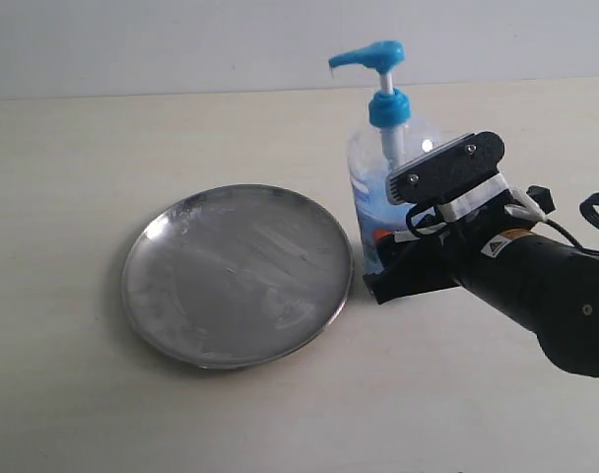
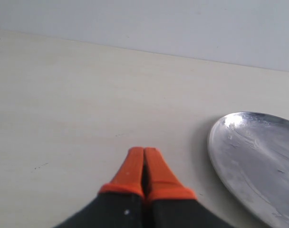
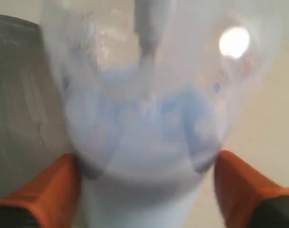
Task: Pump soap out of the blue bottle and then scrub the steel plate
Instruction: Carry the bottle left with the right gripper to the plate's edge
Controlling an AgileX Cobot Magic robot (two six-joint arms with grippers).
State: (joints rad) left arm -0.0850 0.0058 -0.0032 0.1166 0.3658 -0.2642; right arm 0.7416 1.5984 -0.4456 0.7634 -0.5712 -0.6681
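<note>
My left tool [image 2: 144,152] is held well above the pale surface [image 2: 63,95], its orange fingers [image 2: 130,171] pressed flat together. My right tool [image 3: 145,161], on a black arm [image 1: 536,286] reaching in low, straddles the clear pump bottle with the blue head [image 3: 144,118], both orange pads [image 3: 59,185] touching its sides.

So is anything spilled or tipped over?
No, nothing stands out. The blue bottle stands upright beside the steel plate. No puddles show on the table, and the plate is only streaky and scuffed.
</note>
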